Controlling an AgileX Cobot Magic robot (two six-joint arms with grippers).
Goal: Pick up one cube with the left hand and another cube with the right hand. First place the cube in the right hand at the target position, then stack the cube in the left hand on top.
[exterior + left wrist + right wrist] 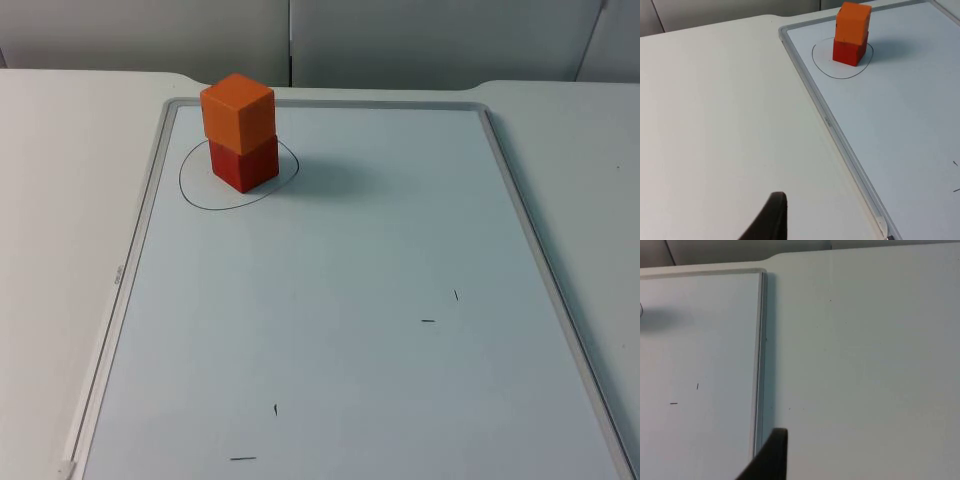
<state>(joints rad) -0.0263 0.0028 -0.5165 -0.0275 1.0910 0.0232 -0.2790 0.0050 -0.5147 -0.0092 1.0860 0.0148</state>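
— Two cubes are seen stacked: the orange cube (238, 108) is set squarely on the red cube (244, 164), and both stand inside the pen-drawn circle (191, 190) at the far left corner of the whiteboard (400, 380). Why is it judged to be placed so?

— The circle is taken for the target position, so the red cube would be the one set down first and the orange one laid on top (edges nearly flush, with a slight twist between them). By that reading the stacking is judged done.

— And the grippers?

— Of the left gripper (771, 220), one black fingertip is made out above the bare table (715, 125), well apart from the stack and outside the board's frame. Of the right gripper (771, 456), one fingertip is seen just beside the board's right frame. Whether either is spread or closed cannot be told; nothing is seen held. Both arms are judged to be waiting.

— What of the surface and the room?

— A pale whiteboard in a grey metal frame is laid on the white table, with a few short pen marks (428, 321) scattered on it. A grey partition wall (420, 40) is seen behind.
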